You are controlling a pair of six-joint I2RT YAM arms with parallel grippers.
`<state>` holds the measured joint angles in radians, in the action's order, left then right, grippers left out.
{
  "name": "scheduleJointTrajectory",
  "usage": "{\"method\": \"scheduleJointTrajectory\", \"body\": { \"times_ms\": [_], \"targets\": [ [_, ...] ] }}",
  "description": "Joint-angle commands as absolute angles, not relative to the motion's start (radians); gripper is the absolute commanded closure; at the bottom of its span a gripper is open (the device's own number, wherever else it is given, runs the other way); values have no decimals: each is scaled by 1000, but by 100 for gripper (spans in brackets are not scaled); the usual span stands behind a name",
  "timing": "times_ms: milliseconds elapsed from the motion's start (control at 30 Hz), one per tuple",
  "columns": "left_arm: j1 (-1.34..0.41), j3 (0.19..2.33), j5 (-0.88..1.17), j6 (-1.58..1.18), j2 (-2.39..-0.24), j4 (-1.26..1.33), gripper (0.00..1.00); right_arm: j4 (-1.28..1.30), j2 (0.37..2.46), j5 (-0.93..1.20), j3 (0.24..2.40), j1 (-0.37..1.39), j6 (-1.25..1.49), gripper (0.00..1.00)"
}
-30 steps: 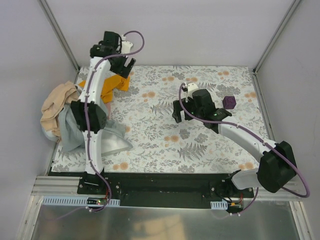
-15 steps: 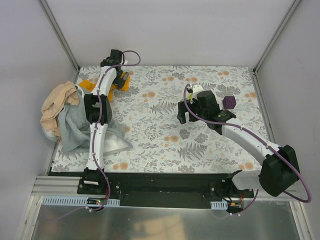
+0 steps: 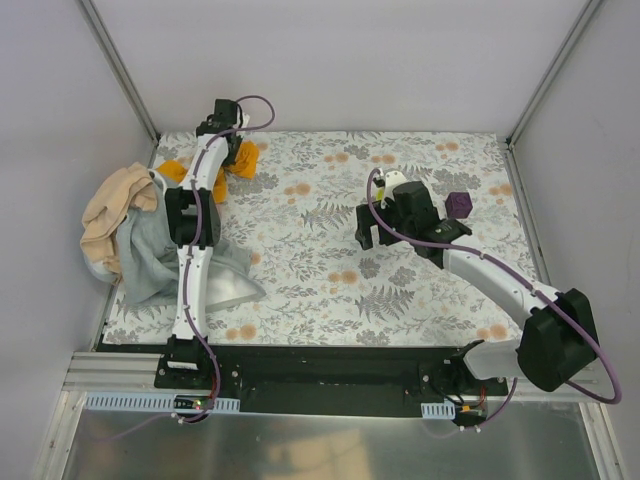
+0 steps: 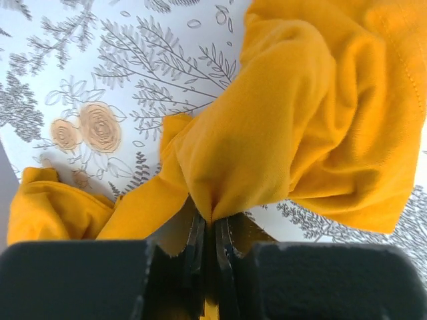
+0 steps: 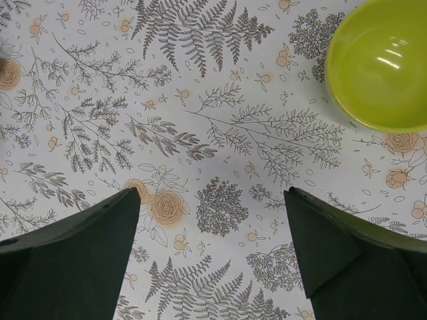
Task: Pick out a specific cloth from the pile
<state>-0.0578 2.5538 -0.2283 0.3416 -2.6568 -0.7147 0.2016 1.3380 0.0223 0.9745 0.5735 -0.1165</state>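
From above, the left gripper (image 3: 235, 150) is stretched to the far-left corner of the flower-printed table cover (image 3: 330, 290), beyond the pile (image 3: 135, 240) and on its far side. The orange cloth (image 3: 245, 158) lies bunched right at that claw, with a second lobe showing on the other side of the arm, closer to the pile but apart from the light grey cloth (image 3: 150, 262) and the tan-beige cloth (image 3: 112, 212). The right gripper (image 3: 366, 228) hovers mid-table, well away from the pile, beside a small purple object (image 3: 458, 205), so the left arm is plainly the nearer one. The left wrist camera shows the jaws pressed together on a pinched fold of the orange fabric. The bulk of the cloth fans out ahead and to the right of the fingertips, and a smaller tail trails off to the left, so its length runs across the claw rather than along it. The right wrist camera shows that claw spread wide with nothing between the fingers, above bare printed cover, a lime-green bowl (image 5: 380, 63) ahead and to its right. Carrying the cloth further from the pile looks like the left arm's job.
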Motion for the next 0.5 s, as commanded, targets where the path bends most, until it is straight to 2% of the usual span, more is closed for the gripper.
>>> {"method": "scheduleJointTrajectory", "body": {
  "times_ms": [0,133,333,467],
  "targets": [
    [-60,2569,-150,269,-2401,-652,100,215,1292,6,1023,571,-104,1],
    [-69,2594,-109,256,-2239,-606,100,218,1261,-50,1020,569,-91,1],
    [-77,2594,129,71,-2007,-592,100,248,1224,-223,1020,537,-52,1],
    [-204,2545,46,72,-1899,-684,100,259,1172,-328,1000,454,44,1]
  ]
}}
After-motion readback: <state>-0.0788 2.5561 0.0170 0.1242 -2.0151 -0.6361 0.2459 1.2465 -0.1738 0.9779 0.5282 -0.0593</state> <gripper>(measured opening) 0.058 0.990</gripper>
